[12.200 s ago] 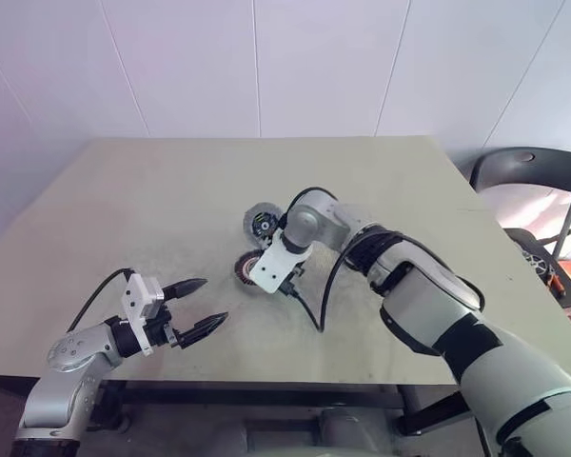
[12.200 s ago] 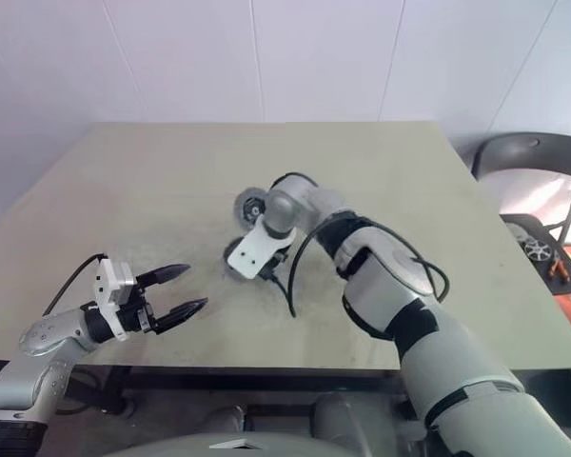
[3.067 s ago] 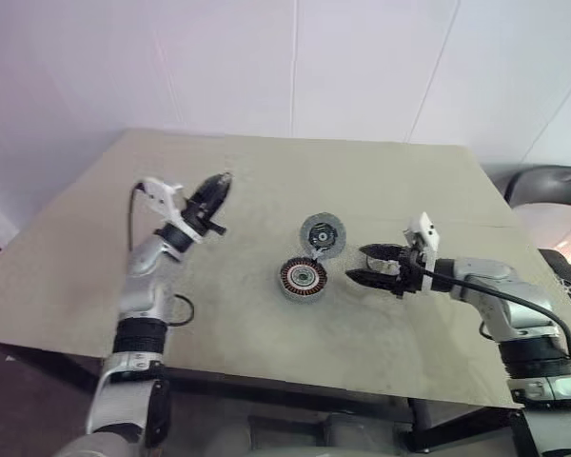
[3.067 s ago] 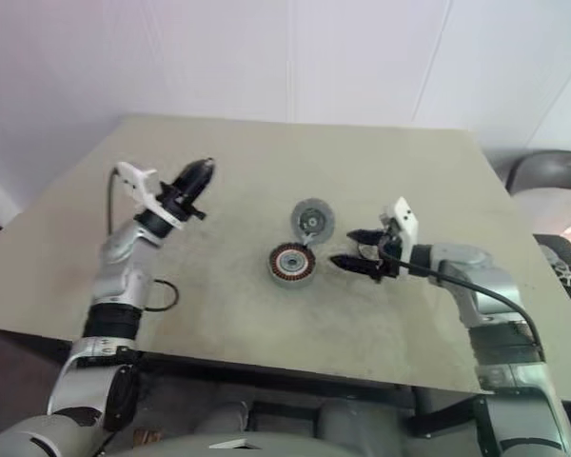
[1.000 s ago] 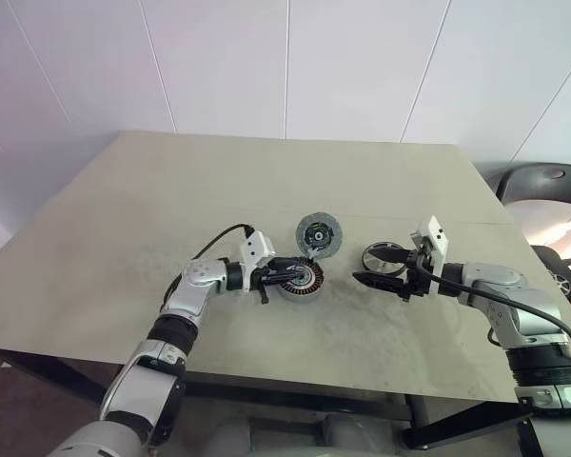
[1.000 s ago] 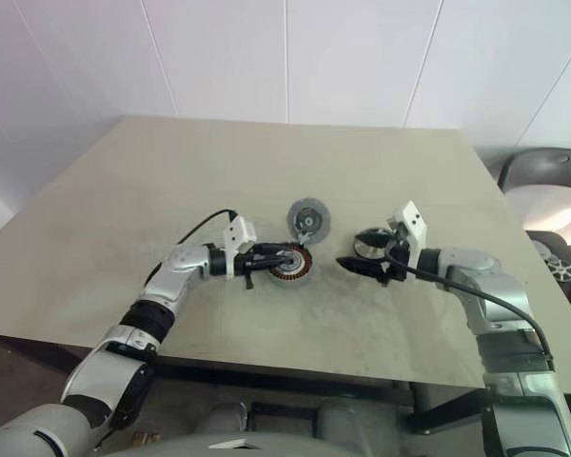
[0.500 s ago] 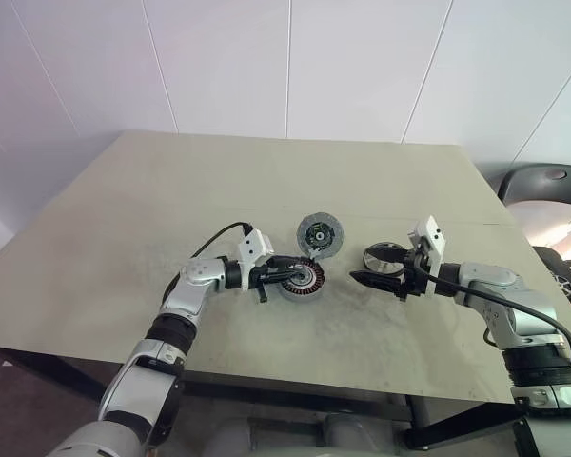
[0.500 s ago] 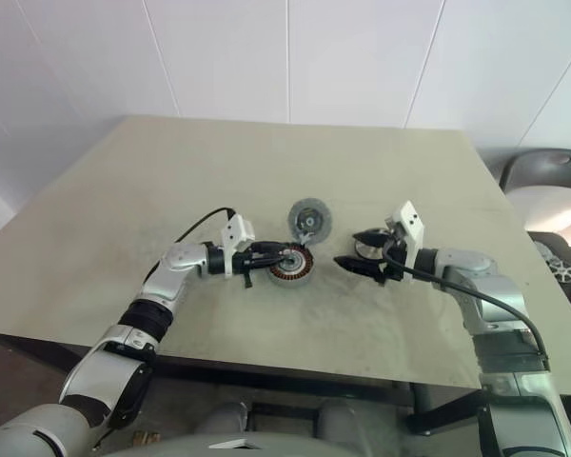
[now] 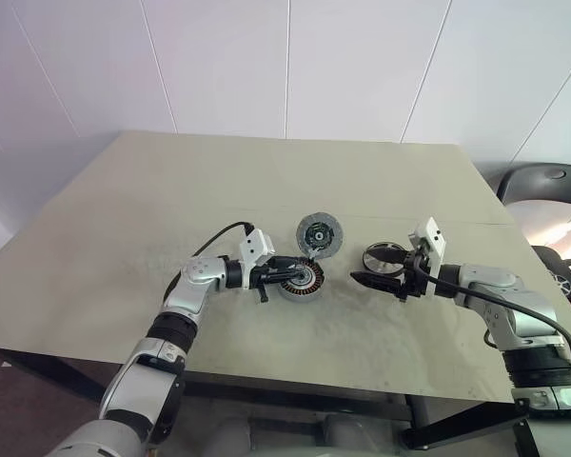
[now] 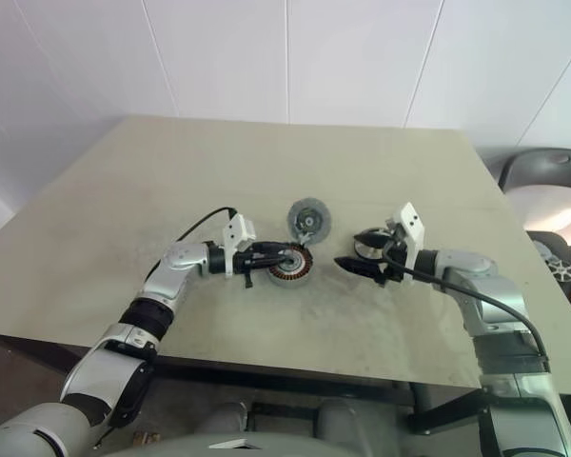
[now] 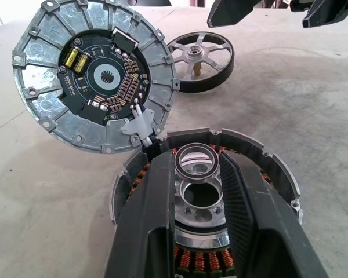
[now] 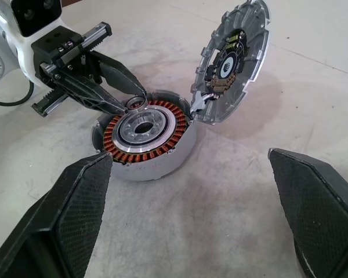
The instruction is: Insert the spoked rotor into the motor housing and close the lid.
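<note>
- The motor housing (image 12: 144,136) sits mid-tabletop (image 9: 124,238), its lid (image 11: 90,78) swung up and tilted open at the back edge.
- The left claw (image 11: 198,191) has its 2 fingers narrowed around a small metal ring at the housing's hub; it looks like it is gripping that ring.
- The right claw (image 9: 385,268) stands wide open and empty, held above the tabletop beside the spoked rotor (image 11: 202,61), which lies flat on the tabletop just right of the housing.
- Judging by this, placing the small ring is the step in hand: the left claw must set it at the hub, while the rotor stays on the tabletop.
</note>
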Robot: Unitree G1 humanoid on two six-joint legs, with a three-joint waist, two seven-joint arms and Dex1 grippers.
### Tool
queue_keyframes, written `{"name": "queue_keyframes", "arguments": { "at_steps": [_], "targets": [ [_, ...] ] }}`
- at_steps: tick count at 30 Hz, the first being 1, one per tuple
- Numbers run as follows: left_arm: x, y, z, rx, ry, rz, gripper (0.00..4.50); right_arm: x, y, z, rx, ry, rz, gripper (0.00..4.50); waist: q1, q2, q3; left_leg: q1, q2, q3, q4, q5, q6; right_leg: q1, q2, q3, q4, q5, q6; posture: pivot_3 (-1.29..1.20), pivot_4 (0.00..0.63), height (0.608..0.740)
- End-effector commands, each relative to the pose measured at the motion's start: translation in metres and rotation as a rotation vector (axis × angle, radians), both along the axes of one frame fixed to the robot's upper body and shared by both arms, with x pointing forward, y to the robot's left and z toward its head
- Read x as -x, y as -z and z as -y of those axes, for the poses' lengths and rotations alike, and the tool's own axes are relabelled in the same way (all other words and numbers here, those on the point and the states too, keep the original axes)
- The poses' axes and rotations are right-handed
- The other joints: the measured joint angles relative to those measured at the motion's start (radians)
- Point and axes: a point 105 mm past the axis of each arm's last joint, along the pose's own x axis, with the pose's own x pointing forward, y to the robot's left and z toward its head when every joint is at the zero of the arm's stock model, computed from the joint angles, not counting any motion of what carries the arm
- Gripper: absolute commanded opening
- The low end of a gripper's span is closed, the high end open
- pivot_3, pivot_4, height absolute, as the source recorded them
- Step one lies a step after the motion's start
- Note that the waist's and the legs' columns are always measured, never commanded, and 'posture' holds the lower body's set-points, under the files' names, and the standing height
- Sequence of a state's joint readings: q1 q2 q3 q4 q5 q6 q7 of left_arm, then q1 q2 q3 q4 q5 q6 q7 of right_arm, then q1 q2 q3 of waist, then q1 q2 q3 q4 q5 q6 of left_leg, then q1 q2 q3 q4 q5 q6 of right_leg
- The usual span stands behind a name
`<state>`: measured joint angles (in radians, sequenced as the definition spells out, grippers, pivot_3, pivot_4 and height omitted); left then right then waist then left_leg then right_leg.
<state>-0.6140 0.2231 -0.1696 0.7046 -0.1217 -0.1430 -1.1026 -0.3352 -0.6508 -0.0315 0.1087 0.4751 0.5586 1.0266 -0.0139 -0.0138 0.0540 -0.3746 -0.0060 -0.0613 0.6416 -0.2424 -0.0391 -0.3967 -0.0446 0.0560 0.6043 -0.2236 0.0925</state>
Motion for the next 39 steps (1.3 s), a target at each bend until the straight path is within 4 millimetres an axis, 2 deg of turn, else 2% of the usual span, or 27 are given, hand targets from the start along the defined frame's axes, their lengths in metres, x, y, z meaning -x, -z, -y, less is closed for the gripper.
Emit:
{"name": "queue_keyframes", "arguments": {
  "at_steps": [1,3,4,5,9,17,20,23,29,31,35,39],
  "targets": [
    [-0.005,-0.014,0.003,0.027,0.011,0.029,0.78,-0.001,-0.017,0.0,-0.002,-0.005,0.073,4.5,0.0,0.0,0.0,0.0,0.0,0.0,0.0,0.0,0.0,0.0,0.0,0.0,0.0,0.0,0.0,0.0,0.0,0.74],
    [-0.005,-0.015,0.004,0.039,0.013,0.019,0.78,-0.001,-0.017,0.0,-0.002,-0.003,0.074,4.5,0.0,0.0,0.0,0.0,0.0,0.0,0.0,0.0,0.0,0.0,0.0,0.0,0.0,0.0,0.0,0.0,0.0,0.74],
    [-0.006,-0.017,0.004,0.046,0.01,0.018,1.49,-0.001,-0.017,0.0,-0.002,-0.001,0.074,4.5,0.0,0.0,0.0,0.0,0.0,0.0,0.0,0.0,0.0,0.0,0.0,0.0,0.0,0.0,0.0,0.0,0.0,0.74],
    [-0.007,-0.018,0.003,0.049,0.001,0.026,1.69,-0.001,-0.017,0.0,-0.002,0.0,0.074,4.5,0.0,0.0,0.0,0.0,0.0,0.0,0.0,0.0,0.0,0.0,0.0,0.0,0.0,0.0,0.0,0.0,0.0,0.74],
    [-0.013,-0.021,0.002,0.056,-0.037,0.038,3.0,-0.001,-0.017,0.001,-0.001,0.005,0.074,4.5,0.0,0.0,0.0,0.0,0.0,0.0,0.0,0.0,0.0,0.0,0.0,0.0,0.0,0.0,0.0,0.0,0.0,0.74],
    [-0.021,-0.037,-0.009,0.11,-0.107,0.088,3.0,-0.001,-0.017,-0.001,-0.003,0.001,0.073,4.5,0.0,0.0,0.0,0.0,0.0,0.0,0.0,0.0,0.0,0.0,0.0,0.0,0.0,0.0,0.0,0.0,0.0,0.74],
    [-0.027,-0.054,-0.023,0.209,-0.193,0.107,3.0,0.002,-0.02,-0.013,-0.036,-0.039,0.071,4.5,-0.001,0.0,0.0,0.0,0.0,0.0,0.0,0.0,0.0,0.0,0.0,0.0,0.0,0.0,0.0,0.0,0.0,0.74],
    [-0.028,-0.063,-0.036,0.287,-0.251,0.095,2.09,0.006,-0.023,-0.028,-0.075,-0.085,0.07,4.5,-0.002,0.0,0.0,0.0,0.0,0.0,0.0,0.0,0.0,0.0,0.0,0.0,0.0,0.0,0.0,0.0,0.0,0.74],
    [-0.024,-0.067,-0.062,0.351,-0.357,0.087,0.04,0.006,-0.026,-0.07,-0.141,-0.163,0.071,4.5,-0.005,0.0,0.0,0.001,0.001,0.0,0.0,0.0,0.0,-0.001,0.0,0.0,0.003,0.0,0.0,0.0,0.0,0.74],
    [-0.021,-0.068,-0.069,0.355,-0.38,0.091,0.04,0.006,-0.026,-0.082,-0.152,-0.187,0.065,4.5,-0.004,0.0,0.0,0.001,0.001,0.0,0.001,0.0,0.0,-0.001,0.0,0.0,0.005,0.0,0.0,0.0,0.0,0.74],
    [-0.009,-0.064,-0.076,0.316,-0.376,0.085,0.0,-0.002,-0.023,-0.098,-0.154,-0.193,0.064,3.25,-0.006,0.0,0.0,0.001,0.001,0.0,0.003,0.0,0.0,-0.001,0.0,0.0,0.006,0.0,0.0,0.0,0.0,0.74],
    [-0.004,-0.066,-0.086,0.309,-0.415,0.092,0.0,-0.017,-0.006,-0.105,-0.023,-0.153,0.096,1.83,-0.004,0.0,0.0,0.001,0.001,0.0,0.003,0.0,0.0,-0.001,0.0,0.0,0.006,0.0,0.0,0.0,0.0,0.74]
  ]
}}
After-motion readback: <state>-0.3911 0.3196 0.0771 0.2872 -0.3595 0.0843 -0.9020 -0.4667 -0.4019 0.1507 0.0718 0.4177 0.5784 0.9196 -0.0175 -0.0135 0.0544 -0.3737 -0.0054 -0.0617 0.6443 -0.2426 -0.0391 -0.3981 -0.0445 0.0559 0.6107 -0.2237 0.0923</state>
